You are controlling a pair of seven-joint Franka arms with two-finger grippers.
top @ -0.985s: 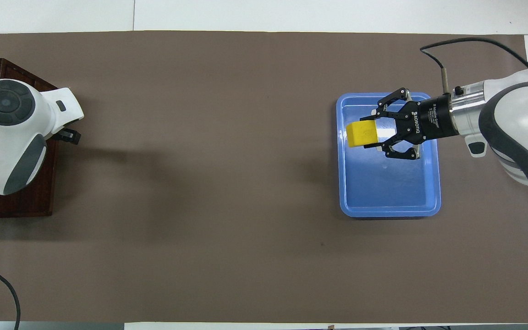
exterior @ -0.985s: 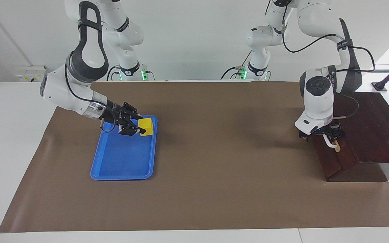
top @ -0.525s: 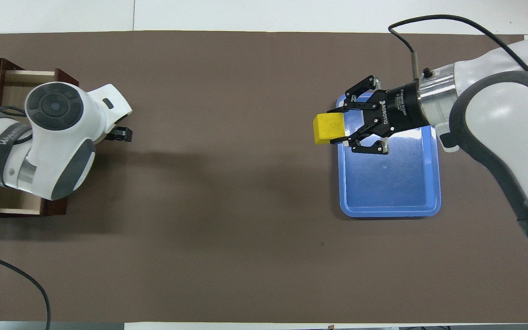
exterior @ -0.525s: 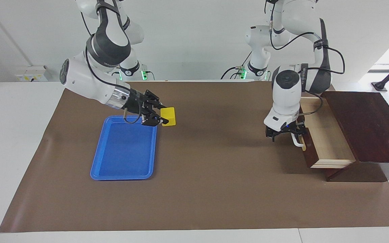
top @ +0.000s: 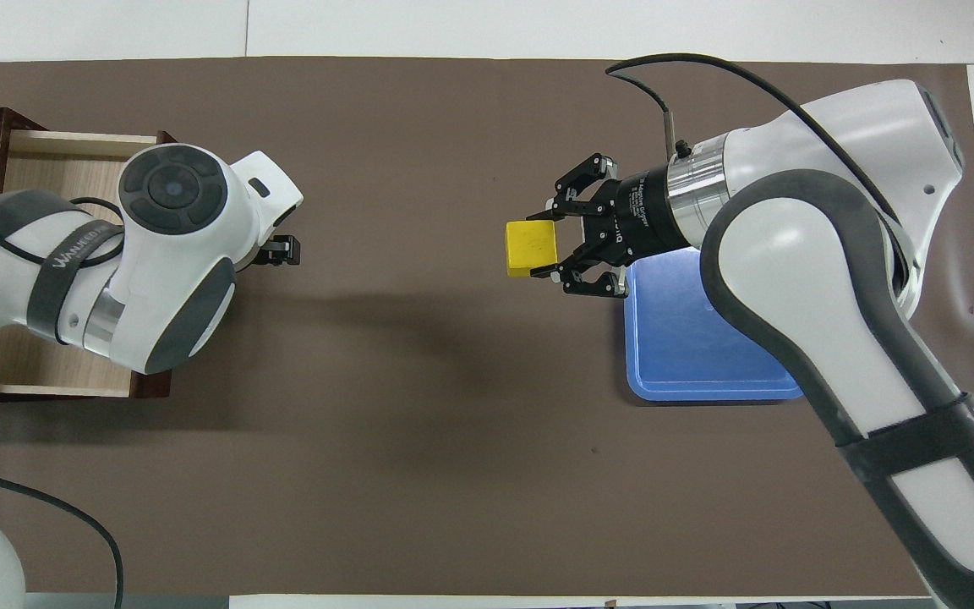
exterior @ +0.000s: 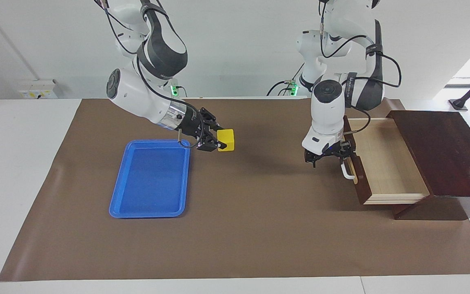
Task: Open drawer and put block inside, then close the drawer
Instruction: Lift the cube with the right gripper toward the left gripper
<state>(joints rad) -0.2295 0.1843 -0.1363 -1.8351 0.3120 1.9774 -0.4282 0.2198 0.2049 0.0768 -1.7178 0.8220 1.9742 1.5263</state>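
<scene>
The drawer (exterior: 384,163) stands pulled out of its dark wooden box (exterior: 443,151) at the left arm's end of the table, with its pale inside showing; in the overhead view (top: 47,165) the left arm covers most of it. My left gripper (exterior: 324,158) is low in front of the drawer, right by the white bar handle (exterior: 346,171); its tip shows in the overhead view (top: 280,251). My right gripper (exterior: 214,141) is shut on the yellow block (exterior: 226,140) and holds it in the air over the brown mat, beside the tray; both show in the overhead view, the gripper (top: 553,248) and the block (top: 531,248).
A flat blue tray (exterior: 150,179) lies empty on the brown mat (exterior: 259,224) toward the right arm's end; the right arm covers part of it in the overhead view (top: 690,355). Bare mat lies between the block and the drawer.
The drawer has gone from shut to pulled well out as the left gripper drew away from the box. The right gripper has carried the block off the tray toward the drawer's end.
</scene>
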